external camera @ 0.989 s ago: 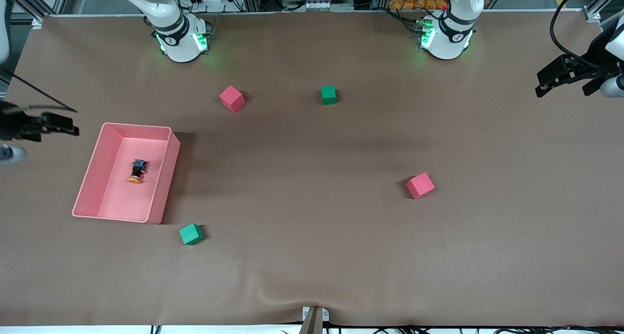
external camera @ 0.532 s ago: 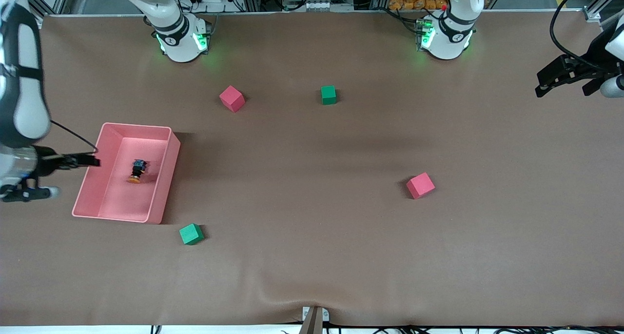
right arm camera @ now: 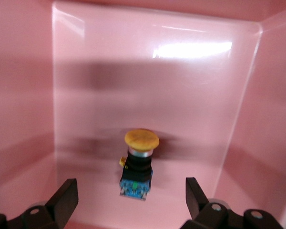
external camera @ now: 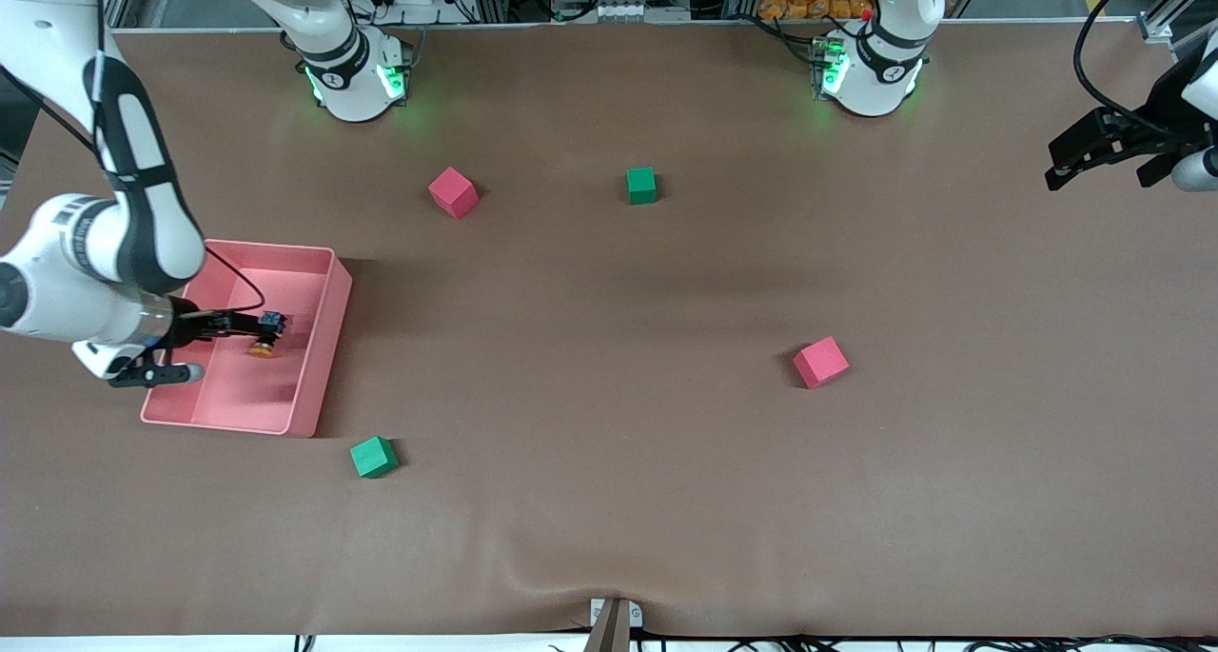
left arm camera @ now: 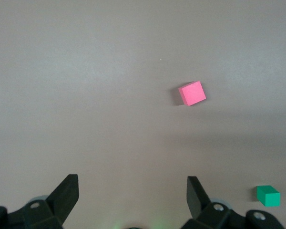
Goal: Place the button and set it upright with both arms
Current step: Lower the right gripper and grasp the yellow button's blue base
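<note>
We found the right gripper (external camera: pixel 249 326) lowered inside the pink bin (external camera: pixel 322 333), its two fingers (right arm camera: pixel 64 198) spread wide apart and closed on nothing. The button (right arm camera: pixel 138 162) lay on its side on the bin's floor, just ahead of those fingertips in the right wrist view, untouched, its round orange cap (right arm camera: pixel 141 139) pointing away from the gripper and its dark body with a blue end nearest the gripper. In the front view the button (external camera: pixel 266 335) sat in the bin's half nearer the robots' bases, with the cap turned toward the front camera.

We took the bin as our landmark, standing toward the right arm's end of the brown table (external camera: pixel 609 500). One green cube (external camera: pixel 373 457) lay just off the bin's corner nearest the front camera. One red cube (external camera: pixel 453 192) lay farther from the camera than the bin, near the right arm's base, with a second green cube (external camera: pixel 641 185) beside it toward the left arm's end. A second red cube (external camera: pixel 820 362) lay well apart from the bin, toward the left arm's end.

The left gripper (external camera: pixel 1094 148) waited in the air over the table's edge at the left arm's end, the end farthest from the bin, its fingers (left arm camera: pixel 66 193) likewise held apart and empty.
</note>
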Tool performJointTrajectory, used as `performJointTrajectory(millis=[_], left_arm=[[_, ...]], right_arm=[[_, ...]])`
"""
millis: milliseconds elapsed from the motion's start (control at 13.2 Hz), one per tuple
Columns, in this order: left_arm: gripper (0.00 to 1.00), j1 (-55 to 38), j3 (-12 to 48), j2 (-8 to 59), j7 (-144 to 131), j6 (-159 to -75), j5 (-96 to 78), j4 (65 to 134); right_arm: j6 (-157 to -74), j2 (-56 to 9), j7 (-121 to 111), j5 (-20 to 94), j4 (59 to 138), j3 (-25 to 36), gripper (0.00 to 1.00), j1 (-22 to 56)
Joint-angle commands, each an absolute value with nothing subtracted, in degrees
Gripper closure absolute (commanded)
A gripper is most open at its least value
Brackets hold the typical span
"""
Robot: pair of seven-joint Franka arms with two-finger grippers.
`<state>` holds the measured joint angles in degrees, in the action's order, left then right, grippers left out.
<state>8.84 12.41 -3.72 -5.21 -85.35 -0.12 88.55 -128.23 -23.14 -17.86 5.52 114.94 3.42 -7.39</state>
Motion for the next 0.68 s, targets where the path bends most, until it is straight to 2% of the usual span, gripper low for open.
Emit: performJointTrajectory(millis=[0, 456, 532, 608], left_arm=[[0.00, 9.32, 12.30, -4.04, -3.60, -85.34, -1.23, 88.68], [0.00, 9.32, 12.22, -3.96, -3.60, -85.43, -1.23, 88.68], [0.00, 9.32, 12.30, -3.96, -3.60, -85.43, -1.23, 88.77], [0.00, 9.32, 12.30, -4.04, -3.60, -85.43, -1.23, 88.77]], right_arm=[[-132.45, -23.11, -18.28, 6.24, 118.48, 3.43, 0.00, -5.71], [-135.44, -27.25, -18.02, 8.70, 118.04, 3.34, 0.00, -6.59], [-135.53, -27.86, -18.02, 9.48, 117.95, 3.34, 0.13, -6.68], [-135.53, -28.38, -18.02, 10.54, 117.86, 3.43, 0.34, -6.68]])
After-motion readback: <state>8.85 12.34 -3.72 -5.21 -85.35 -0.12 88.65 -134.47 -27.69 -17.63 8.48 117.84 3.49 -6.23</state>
